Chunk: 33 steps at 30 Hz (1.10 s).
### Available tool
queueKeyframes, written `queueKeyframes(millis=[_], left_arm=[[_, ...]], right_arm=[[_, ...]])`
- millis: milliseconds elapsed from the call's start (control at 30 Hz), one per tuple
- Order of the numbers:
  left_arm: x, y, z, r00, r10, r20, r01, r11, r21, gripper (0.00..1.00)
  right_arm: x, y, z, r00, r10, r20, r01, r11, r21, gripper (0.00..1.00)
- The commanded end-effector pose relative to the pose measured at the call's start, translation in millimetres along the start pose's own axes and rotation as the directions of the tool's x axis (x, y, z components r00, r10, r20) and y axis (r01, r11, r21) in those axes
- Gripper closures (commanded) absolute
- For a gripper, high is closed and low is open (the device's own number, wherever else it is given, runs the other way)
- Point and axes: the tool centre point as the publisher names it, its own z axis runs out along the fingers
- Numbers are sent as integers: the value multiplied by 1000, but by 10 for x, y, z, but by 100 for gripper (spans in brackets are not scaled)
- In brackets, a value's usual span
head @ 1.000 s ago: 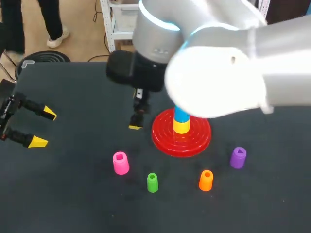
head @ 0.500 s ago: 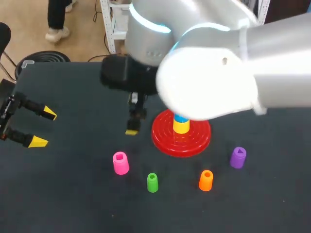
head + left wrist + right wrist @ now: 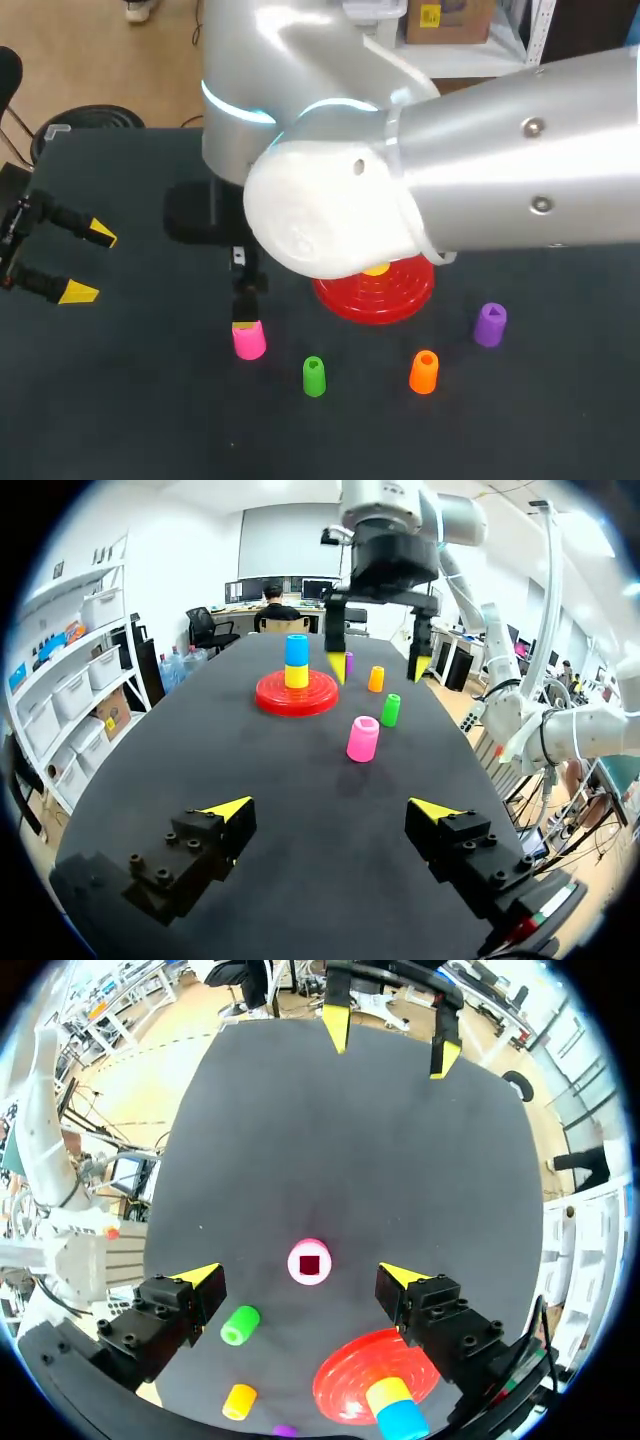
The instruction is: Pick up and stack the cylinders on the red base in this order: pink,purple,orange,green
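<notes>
Right wrist view — pink cylinder (image 3: 309, 1262) upright, centred between the spread fingers of my right gripper (image 3: 300, 1276), not yet gripped — head view: left of lower centre; left gripper (image 3: 90, 262), also spread, well apart.

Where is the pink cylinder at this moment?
In the head view the pink cylinder stands left of the green cylinder, before the red base; the right gripper hangs open right above it.

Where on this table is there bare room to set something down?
The widest bare patch of table lies between the left claw and the pink cylinder. Another strip lies between the green cylinder, the orange cylinder and the robot-side edge. Crowded: around the red base, with the right claw over the pink cylinder.
</notes>
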Motion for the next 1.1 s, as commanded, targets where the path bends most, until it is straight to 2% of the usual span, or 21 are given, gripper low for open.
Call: queueKeyframes(millis=[33, 167, 433, 533, 1100], left_arm=[[15, 5, -1, 1000, 2, 2, -2, 1000, 1, 0], [15, 5, -1, 1000, 2, 2, -2, 1000, 1, 0], [15, 5, -1, 1000, 2, 2, -2, 1000, 1, 0], [15, 5, -1, 1000, 2, 2, -2, 1000, 1, 0], [15, 5, -1, 1000, 2, 2, -2, 1000, 1, 0]], right_arm=[[2, -27, 201, 998, -12, -67, 13, 1000, 15, 0], [48, -14, 314, 996, -15, -83, 16, 1000, 14, 0], [16, 68, 542, 993, -41, -109, 41, 999, -6, 0], [12, 76, 581, 990, -51, -129, 51, 999, -3, 0], [115, -5, 679, 992, -36, -125, 36, 999, -2, 0]])
